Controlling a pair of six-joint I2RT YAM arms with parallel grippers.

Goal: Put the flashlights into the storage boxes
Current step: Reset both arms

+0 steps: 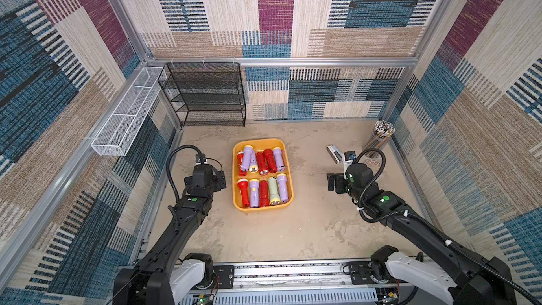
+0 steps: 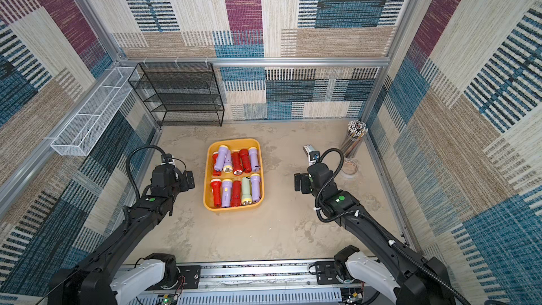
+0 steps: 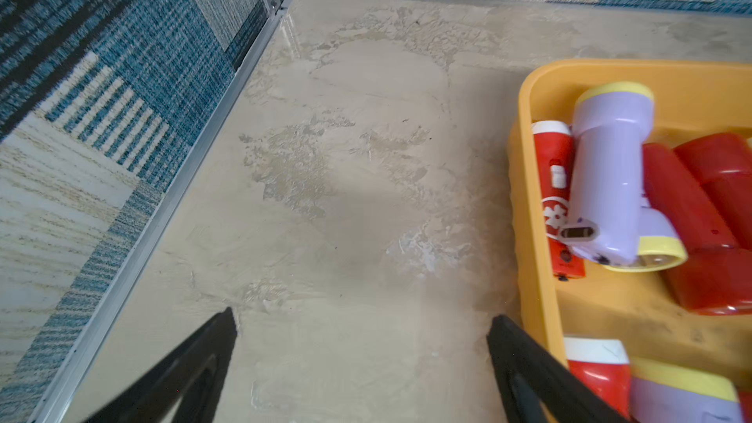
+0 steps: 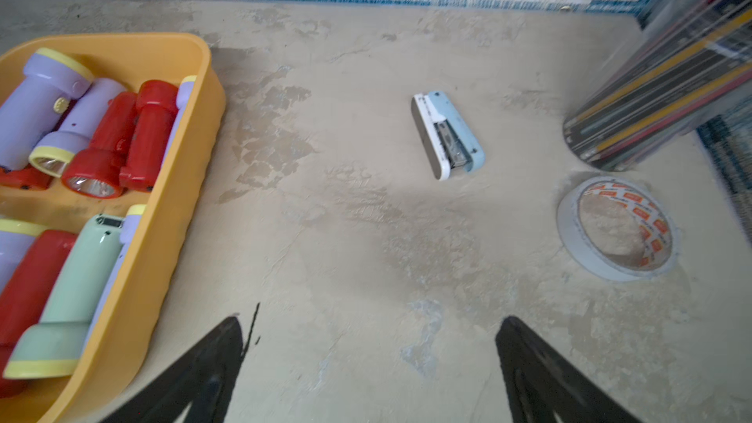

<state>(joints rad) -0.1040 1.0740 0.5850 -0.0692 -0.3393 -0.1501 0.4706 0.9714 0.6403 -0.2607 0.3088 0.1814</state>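
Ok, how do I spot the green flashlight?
Find the yellow tray in the middle. In its row nearer the robot, the green flashlight lies between a red one and a lilac one. It is the only pale green one.

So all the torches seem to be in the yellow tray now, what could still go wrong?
One lilac flashlight lies slanted on top of others in the tray, so it might roll or slip. The open left gripper hangs right beside the tray wall; a careless swing could shove it. The stapler lies just ahead of the open right gripper and could get knocked.
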